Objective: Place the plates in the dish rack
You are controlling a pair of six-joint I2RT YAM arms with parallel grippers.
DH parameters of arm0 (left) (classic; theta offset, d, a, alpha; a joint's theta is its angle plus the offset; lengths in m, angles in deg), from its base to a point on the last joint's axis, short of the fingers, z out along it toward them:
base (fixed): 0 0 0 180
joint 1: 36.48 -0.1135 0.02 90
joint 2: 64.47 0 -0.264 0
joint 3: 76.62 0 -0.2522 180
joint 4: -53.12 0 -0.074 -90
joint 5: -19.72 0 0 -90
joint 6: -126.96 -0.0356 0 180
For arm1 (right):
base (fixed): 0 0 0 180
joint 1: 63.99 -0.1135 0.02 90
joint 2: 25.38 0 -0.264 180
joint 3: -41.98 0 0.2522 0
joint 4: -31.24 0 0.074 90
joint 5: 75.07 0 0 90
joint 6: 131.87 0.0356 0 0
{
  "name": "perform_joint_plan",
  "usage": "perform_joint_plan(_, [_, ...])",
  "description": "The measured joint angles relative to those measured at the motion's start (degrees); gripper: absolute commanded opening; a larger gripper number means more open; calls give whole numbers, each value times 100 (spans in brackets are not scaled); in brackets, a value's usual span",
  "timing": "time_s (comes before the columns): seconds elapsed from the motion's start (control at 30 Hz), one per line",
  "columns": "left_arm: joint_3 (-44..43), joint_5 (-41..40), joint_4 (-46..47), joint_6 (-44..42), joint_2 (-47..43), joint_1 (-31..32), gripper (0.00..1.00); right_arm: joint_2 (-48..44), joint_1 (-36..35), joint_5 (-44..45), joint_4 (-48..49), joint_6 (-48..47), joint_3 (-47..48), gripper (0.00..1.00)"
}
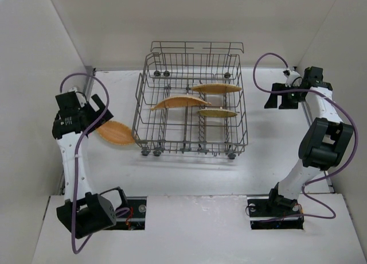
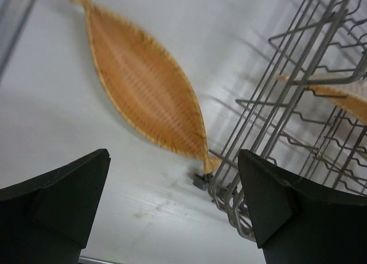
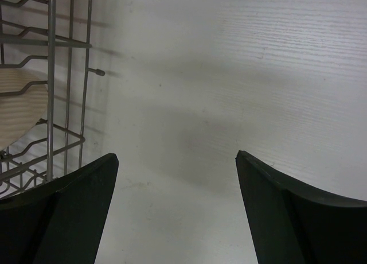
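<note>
Top external: last plate (image 1: 114,133) awaits pickup, left of dish rack (image 1: 189,144).
Left gripper (image 2: 173,158) poised over it, fingers apart; right gripper (image 3: 178,160) apart. Next: pinch rim.

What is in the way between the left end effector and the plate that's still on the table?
Nothing visible. The left end effector hangs open over the leaf-shaped plate, with only bare table showing between them. The dish rack stands beside the plate, not in front of it.
</note>
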Motion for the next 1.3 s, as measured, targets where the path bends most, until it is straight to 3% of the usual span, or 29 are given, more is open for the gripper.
perform_joint_plan(0.27, [1364,741,166,907,192,-678,82,0,0,52,-254,-61,63,89])
perform_joint_plan(0.4, [1639,848,472,1147,627,-828,67,0,0,85,-348,-79,74,89])
perform_joint_plan(0.53, [1674,881,807,1327,1043,-935,60,0,0,118,-424,-81,74,89])
perform_joint_plan(0.8, [1770,907,1307,1648,1626,-1202,60,0,0,201,-616,-83,208,88])
perform_joint_plan(1.3, [1862,1032,1792,1834,2695,-1259,45,238,0,363,-933,-87,772,88])
